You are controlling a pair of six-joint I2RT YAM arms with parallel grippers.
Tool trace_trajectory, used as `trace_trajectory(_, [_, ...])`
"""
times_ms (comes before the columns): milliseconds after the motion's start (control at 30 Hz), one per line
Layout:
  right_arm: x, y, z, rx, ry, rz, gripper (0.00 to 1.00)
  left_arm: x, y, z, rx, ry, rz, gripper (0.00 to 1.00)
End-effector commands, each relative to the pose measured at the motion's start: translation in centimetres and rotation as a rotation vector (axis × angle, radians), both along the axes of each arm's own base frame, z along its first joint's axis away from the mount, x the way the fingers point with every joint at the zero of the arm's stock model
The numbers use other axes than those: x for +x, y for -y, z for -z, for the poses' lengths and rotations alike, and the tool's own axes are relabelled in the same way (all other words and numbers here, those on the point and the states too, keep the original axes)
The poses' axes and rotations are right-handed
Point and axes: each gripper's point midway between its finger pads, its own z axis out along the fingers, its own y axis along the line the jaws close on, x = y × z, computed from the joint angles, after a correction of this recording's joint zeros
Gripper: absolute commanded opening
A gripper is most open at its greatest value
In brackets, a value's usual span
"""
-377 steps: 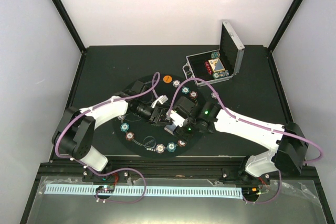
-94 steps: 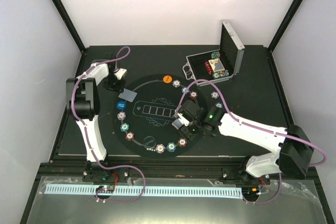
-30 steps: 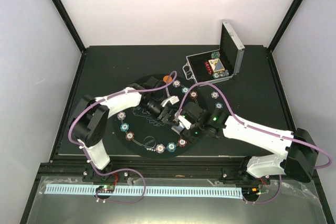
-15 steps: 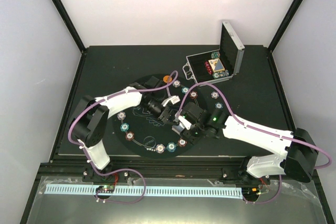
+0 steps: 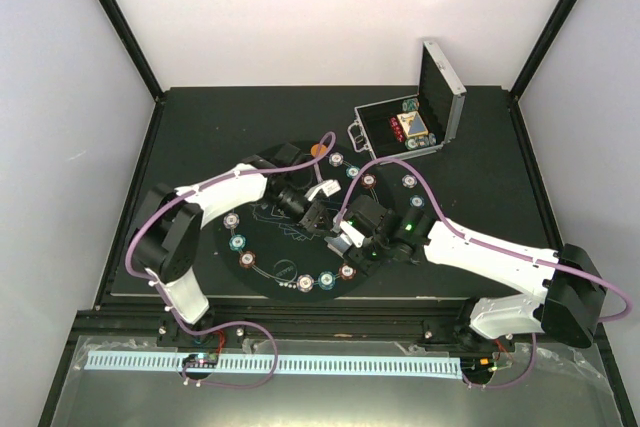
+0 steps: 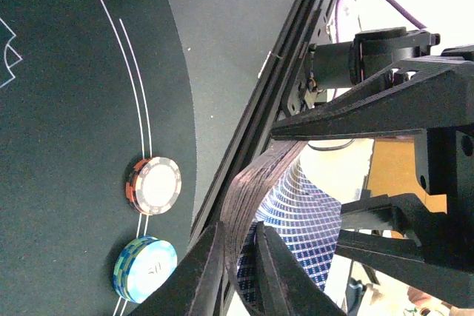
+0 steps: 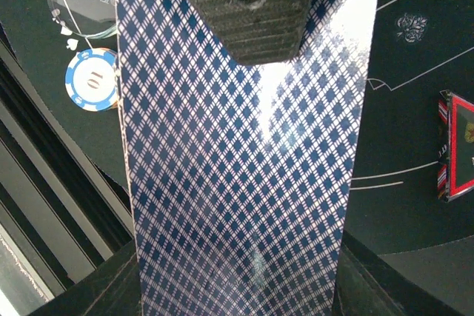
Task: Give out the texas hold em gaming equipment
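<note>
Blue diamond-backed playing-card deck (image 7: 237, 183) is clamped in the right tool (image 5: 350, 230), above the round black mat (image 5: 280, 277). Left tool (image 6: 243, 275) is pinched onto its bent edge; several cards may be drawn together, or spilled.

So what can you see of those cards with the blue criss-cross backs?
The cards are a stack with white backs covered in a blue diamond lattice and rounded corners; they look glossy, catching glare. The stack is held off the mat, bowed into a curve. The right gripper clamps one end, and the left gripper pinches the opposite edge, one ribbed black finger flat on the top back. No faces show.
</note>
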Motion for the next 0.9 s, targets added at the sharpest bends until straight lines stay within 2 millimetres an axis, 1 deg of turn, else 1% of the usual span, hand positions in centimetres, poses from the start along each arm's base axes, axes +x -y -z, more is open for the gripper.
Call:
trace_trajectory(0, [0.2,-0.6,-0.7,0.028,0.02,-0.005,0.54,0.4,-0.4,-1.1,-0.008,0.032,-0.008,0.11])
trace_trajectory(167, [0.2,-0.5,-0.7,0.024,0.023,-0.001,0.54,0.2,-0.3,-1.6,-0.033,0.023,-0.009,0.02])
trace_trajectory(367, [0.5,-0.2,-0.5,0.009,0.032,0.024,0.54,0.9,-1.2,-1.9,-0.029,0.039,-0.038,0.02])
trace_trajectory(600, [0.9,0.2,-0.1,-0.006,0.03,0.073,0.53,2.0,-2.9,-2.5,-0.019,0.073,-0.097,0.02])
trace_trajectory(733, [1.2,0.4,0.0,-0.014,0.034,0.099,0.53,3.3,-4.7,-2.3,0.015,0.106,-0.149,0.01])
trace_trajectory(867, [1.9,1.1,0.2,-0.033,0.046,0.143,0.53,5.9,-7.4,-1.9,0.072,0.174,-0.234,0.02])
